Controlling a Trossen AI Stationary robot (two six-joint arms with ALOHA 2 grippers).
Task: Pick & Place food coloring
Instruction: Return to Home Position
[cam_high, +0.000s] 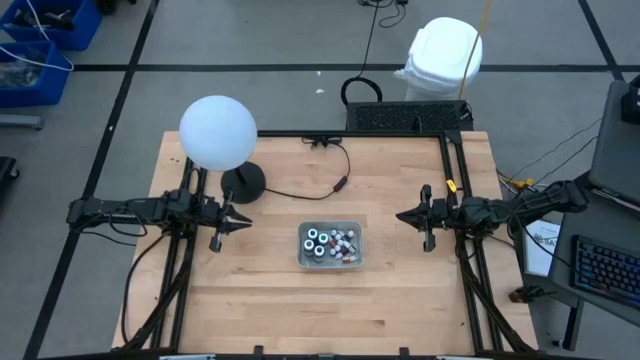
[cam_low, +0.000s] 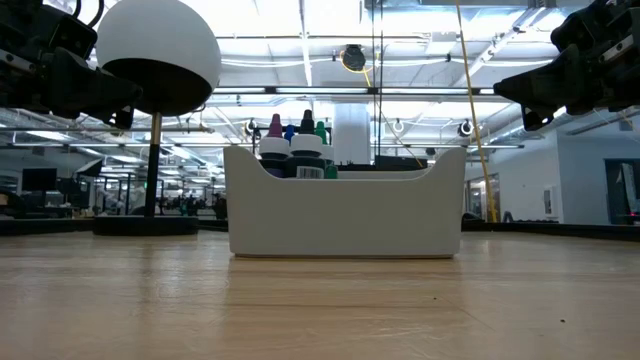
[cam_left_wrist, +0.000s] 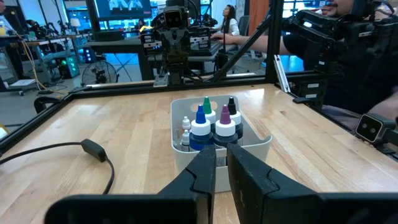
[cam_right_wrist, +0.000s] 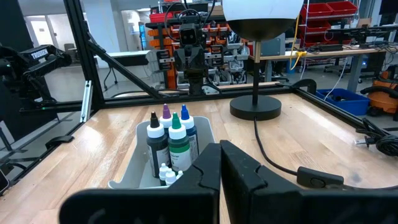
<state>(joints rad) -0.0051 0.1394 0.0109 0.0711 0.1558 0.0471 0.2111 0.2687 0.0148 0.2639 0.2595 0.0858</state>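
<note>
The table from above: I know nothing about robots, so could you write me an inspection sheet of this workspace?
Surface: wooden table inside a dark frame.
Job's things: food coloring bottles gathered in the gray bin mid-table; none seen loose.
Clutter: globe lamp at the back left.
Claws: left claw slightly open and right claw closed, empty, raised on either side of the bin.
Cables: lamp cord lying behind the bin.
Surroundings: white trash can and keyboard off the table.
</note>
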